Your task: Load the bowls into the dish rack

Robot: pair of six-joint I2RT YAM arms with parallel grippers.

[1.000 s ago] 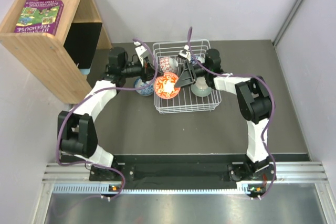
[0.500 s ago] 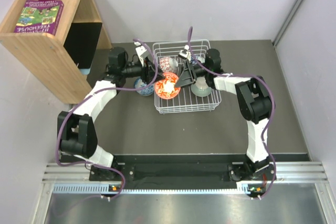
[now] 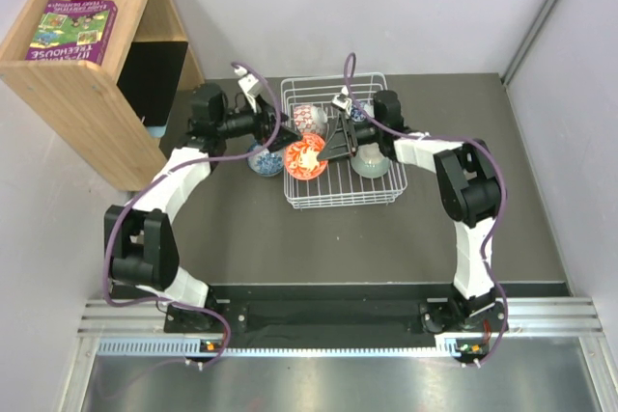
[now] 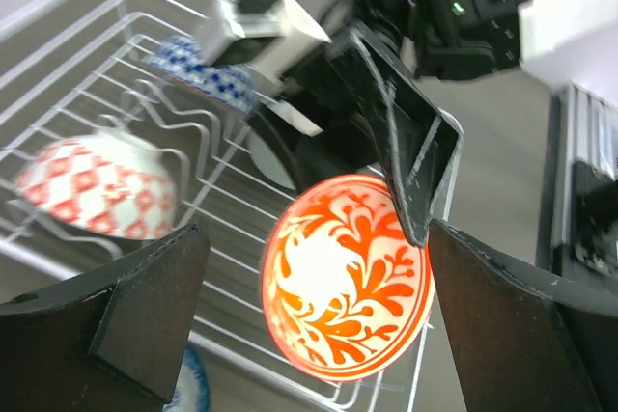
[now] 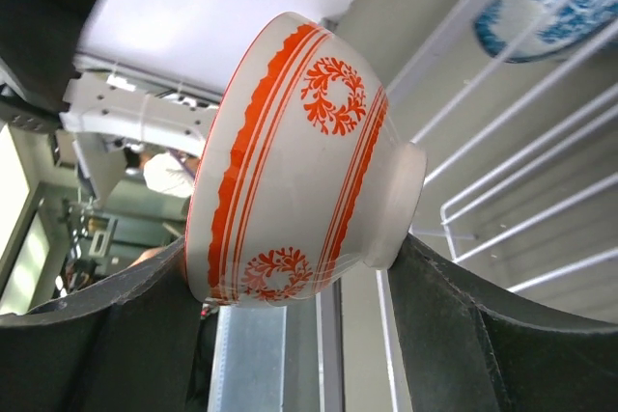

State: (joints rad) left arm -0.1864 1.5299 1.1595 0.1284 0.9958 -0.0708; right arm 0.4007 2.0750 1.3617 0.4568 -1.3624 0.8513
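Note:
The orange-red bowl (image 3: pixel 305 157) (image 4: pixel 343 301) (image 5: pixel 290 161) is held open side up over the left part of the white wire dish rack (image 3: pixel 340 192), with my right gripper (image 3: pixel 317 152) (image 5: pixel 294 282) shut across it from rim to foot. My left gripper (image 3: pixel 273 124) (image 4: pixel 319 325) is open, at the rack's left edge, its fingers (image 4: pixel 135 320) close to the bowl. Inside the rack are a red-and-white bowl (image 3: pixel 309 118) (image 4: pixel 97 190), a pale green bowl (image 3: pixel 370 162) and a blue-and-white bowl (image 4: pixel 208 69). Another blue-and-white bowl (image 3: pixel 262 160) sits on the table beside the rack.
A wooden shelf unit (image 3: pixel 87 74) carrying a purple box (image 3: pixel 72 31) stands at the far left. The rack's wire wall (image 5: pixel 521 142) runs close to the held bowl. A wall closes the back, and a metal rail (image 3: pixel 338 330) edges the front.
My left gripper opened and let go of the orange-red bowl. The right gripper kept its hold, and the bowl stayed open side up.

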